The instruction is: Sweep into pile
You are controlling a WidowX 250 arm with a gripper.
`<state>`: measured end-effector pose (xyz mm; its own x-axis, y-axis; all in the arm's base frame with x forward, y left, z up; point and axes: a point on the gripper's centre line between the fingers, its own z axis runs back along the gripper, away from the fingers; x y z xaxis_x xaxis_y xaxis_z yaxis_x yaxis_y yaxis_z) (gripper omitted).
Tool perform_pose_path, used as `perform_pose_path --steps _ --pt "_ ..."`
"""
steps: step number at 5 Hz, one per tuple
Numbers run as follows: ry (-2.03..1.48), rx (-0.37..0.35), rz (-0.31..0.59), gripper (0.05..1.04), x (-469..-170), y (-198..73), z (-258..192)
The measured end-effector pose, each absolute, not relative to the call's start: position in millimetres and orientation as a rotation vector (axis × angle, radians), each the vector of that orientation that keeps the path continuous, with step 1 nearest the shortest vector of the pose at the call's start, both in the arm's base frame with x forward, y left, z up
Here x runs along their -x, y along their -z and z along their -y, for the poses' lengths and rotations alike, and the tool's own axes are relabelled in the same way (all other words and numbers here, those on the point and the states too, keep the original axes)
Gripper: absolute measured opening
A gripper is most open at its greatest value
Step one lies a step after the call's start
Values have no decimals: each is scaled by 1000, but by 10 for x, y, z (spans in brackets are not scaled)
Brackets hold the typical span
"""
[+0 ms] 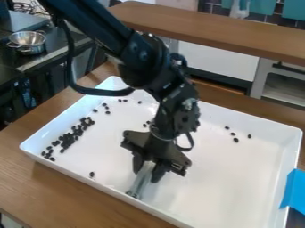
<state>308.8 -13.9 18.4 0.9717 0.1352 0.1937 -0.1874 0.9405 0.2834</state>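
Along the left edge of the white tray (pixel 246 196), towards its left corner, lies the main heap of dark beans (pixel 69 138): a long, loose band, dense in the middle and thinning at both ends. This looks like the pile being built, so the step in hand is most likely gathering the stragglers into it, with the bulk of the work done.

A lone bean (pixel 92 174) sits to the right of the heap, just inside the near edge. Further back, a few loose beans (pixel 105 106) are strung out near the far left corner.

Next comes the gripper (pixel 147 175), low over the near edge's middle stretch. Its fingers are drawn in narrow on a slim, pale tool (pixel 140 181), presumably the sweeper, which slants down towards that edge; whether its end touches the tray floor I cannot tell. Just behind the wrist are a few more beans (pixel 147 123).

Towards the far edge, right of the arm, a small scattered group (pixel 233 134) lies well apart from the heap.

The next move calls for setting the tool down on the right-hand side of some strays, the lone bean being handiest, and pushing leftwards, low and slow, so that nothing rolls past the blade or breaks up the band.
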Motion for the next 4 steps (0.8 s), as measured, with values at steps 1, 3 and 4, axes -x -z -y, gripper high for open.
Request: perform_pose_path --steps 1,3,4 --pt "-153 -350 190 385 -3116 -184 -101" --pt "-143 -428 205 385 -3032 -171 -687" --pt "-115 -449 199 385 -2888 -212 -979"
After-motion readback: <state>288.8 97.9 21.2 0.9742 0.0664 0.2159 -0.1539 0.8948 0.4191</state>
